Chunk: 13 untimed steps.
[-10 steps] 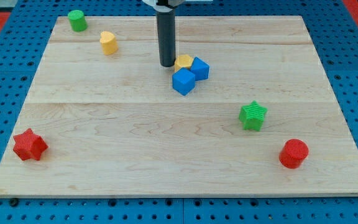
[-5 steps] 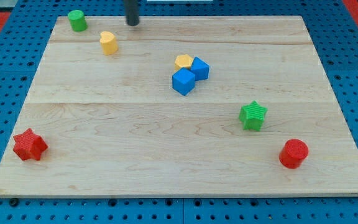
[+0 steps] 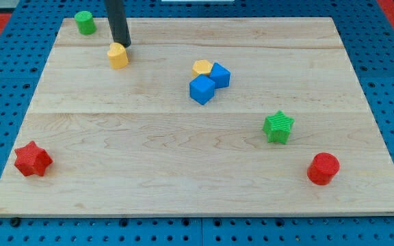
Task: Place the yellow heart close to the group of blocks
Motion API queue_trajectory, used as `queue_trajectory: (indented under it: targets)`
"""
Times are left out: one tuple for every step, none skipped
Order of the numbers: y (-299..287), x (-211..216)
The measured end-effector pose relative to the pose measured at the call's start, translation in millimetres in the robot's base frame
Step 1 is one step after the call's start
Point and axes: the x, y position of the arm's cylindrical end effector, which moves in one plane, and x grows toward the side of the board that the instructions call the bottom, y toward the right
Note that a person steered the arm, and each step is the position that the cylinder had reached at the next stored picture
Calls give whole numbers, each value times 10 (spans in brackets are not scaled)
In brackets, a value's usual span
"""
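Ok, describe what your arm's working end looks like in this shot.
Only a straight, dark, round rod shows, running out of the view's top with a plain matte finish. No cables, markings or hand are visible. My tip is its blunt lower end, just above the yellow heart in the view.

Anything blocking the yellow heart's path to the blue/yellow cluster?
Nothing visible. My tip sits at the yellow heart, on its top side in the view. The wood between the heart and the group of blocks to the view's right is bare.

Open board [image 3: 149, 89] between yellow heart [image 3: 118, 56] and cluster [image 3: 208, 80]
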Motion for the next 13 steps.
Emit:
queue_trajectory:
  targets:
    - [-70,89]
    - [-324,157]
    - [-560,100]
    - [-496,173]
    - [-377,386]
    - [5,361]
    - [448,336]
    - [436,326]
    - [118,306]
    - [-82,342]
    - [147,492]
    - [159,794]
    - [363,848]
